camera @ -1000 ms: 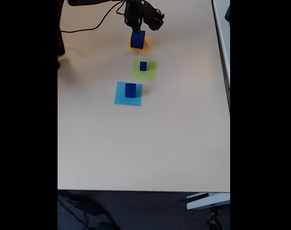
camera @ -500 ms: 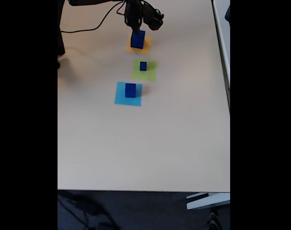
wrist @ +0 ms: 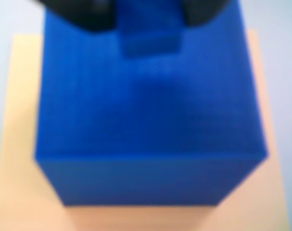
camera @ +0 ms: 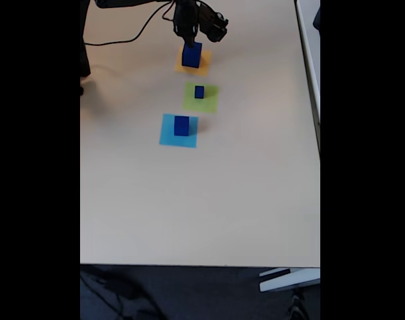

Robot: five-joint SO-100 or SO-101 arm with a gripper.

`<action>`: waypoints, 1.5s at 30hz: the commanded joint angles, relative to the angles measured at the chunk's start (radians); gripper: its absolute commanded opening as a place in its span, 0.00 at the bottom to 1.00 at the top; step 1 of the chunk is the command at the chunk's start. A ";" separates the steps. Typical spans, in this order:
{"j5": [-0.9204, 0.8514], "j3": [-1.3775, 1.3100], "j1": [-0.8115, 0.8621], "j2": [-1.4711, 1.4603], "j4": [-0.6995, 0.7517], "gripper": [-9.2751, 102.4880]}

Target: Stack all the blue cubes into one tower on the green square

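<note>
Big blue cube [camera: 191, 54] sitting upright & square on orange paper [camera: 202, 66]. Arm reaching straight down over it; gripper [camera: 187, 39] at its top, finger opening can't tell.

Three dark blue cubes are seen in the fixed view: the largest [camera: 191, 55] on an orange square, the smallest [camera: 199, 92] upright on the green square [camera: 209, 101] (lime paper, lying flat), a middle one [camera: 181, 125] on light-blue paper.

The largest blue cube [wrist: 150, 120] looks matt and finely ribbed, on smooth orange-yellow paper [wrist: 16, 144].
</note>
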 commanded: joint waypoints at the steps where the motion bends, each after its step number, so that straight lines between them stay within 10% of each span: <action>1: -0.011 -0.051 0.008 0.009 -0.014 0.13; 45: -0.410 0.008 0.245 0.161 -0.210 0.33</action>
